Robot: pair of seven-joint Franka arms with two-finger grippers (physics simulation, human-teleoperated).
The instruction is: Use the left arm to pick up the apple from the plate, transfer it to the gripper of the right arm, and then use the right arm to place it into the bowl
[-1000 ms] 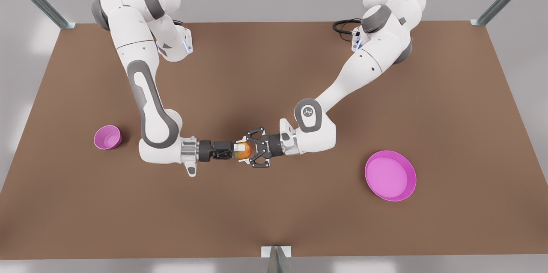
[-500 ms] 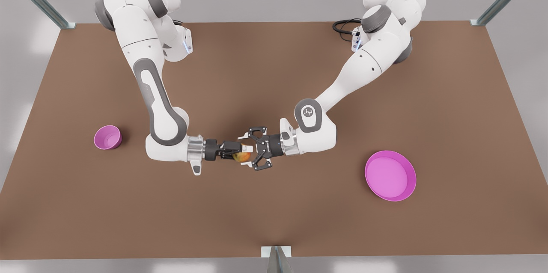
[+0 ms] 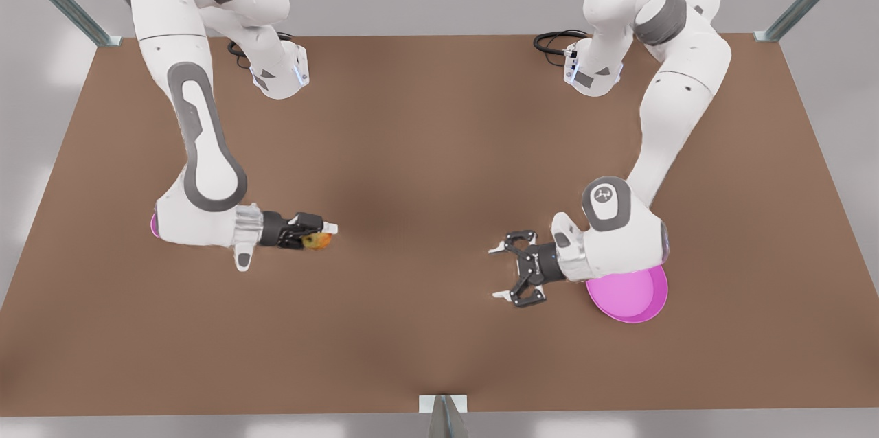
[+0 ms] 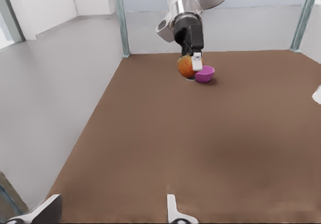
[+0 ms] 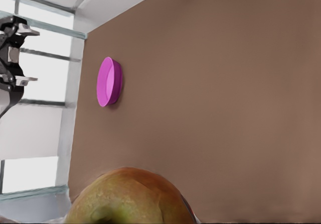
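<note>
1. Red-orange, small and round: clamping this apple (image 3: 317, 241) between the slim black right gripper's (image 3: 323, 235) fingers, above the brown table (image 3: 426, 328), near the small magenta bowl (image 4: 204, 74) for dropping in.
2. Waiting beside the large magenta plate (image 3: 635, 301) with the black claw left gripper (image 3: 496, 272) spread apart, empty, likely giving room.

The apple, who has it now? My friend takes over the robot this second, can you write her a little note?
Right pincer: shut on the apple, held above the table at the front view's left, near the bowl.
Left pincer: open, holding nothing, beside the plate at the front view's right; this arm waits.
Done: the apple is off the plate and handed over to the right arm.
Left: carry the apple over the bowl, which sits partly hidden behind the right arm in the front view, then let go so it lands inside.
</note>
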